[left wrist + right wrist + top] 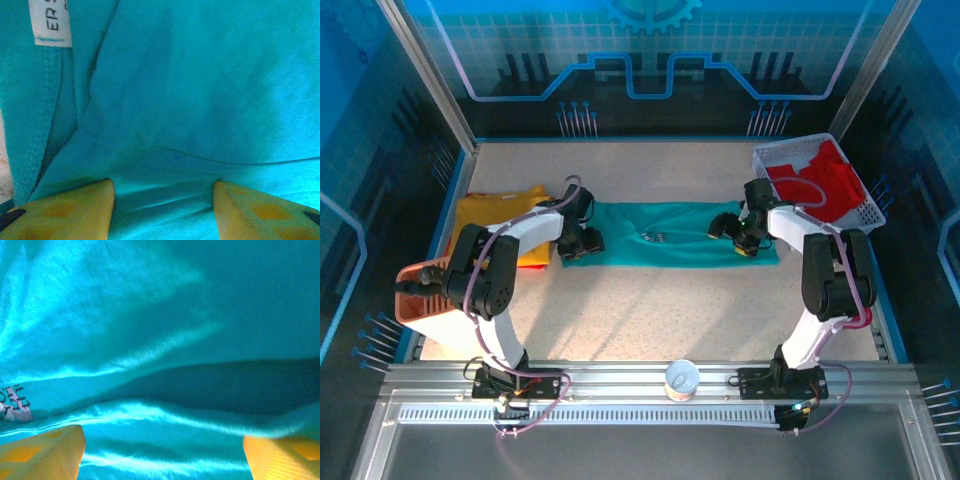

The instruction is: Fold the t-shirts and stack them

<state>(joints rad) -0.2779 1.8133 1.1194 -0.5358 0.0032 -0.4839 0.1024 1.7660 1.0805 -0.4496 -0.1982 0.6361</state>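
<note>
A teal-green t-shirt [665,235] lies across the middle of the table as a long folded strip. My left gripper [582,240] is down on its left end. In the left wrist view that gripper [162,200] is open, its yellow fingers [75,210] apart over teal cloth [200,90], with a white label [50,22] at the upper left. My right gripper [740,235] is down near the strip's right end. In the right wrist view it [162,450] stands wide open over rippled cloth [150,365], beside the small print [12,405]. The mustard-yellow t-shirt [500,215] lies at the left. The red t-shirt [820,175] sits in the basket.
The white mesh basket [790,150] stands at the back right corner. A small white cup [681,380] sits on the metal rail at the near edge. An orange-brown object [415,290] lies at the table's left edge. Bare tabletop [660,310] stretches in front of the teal shirt.
</note>
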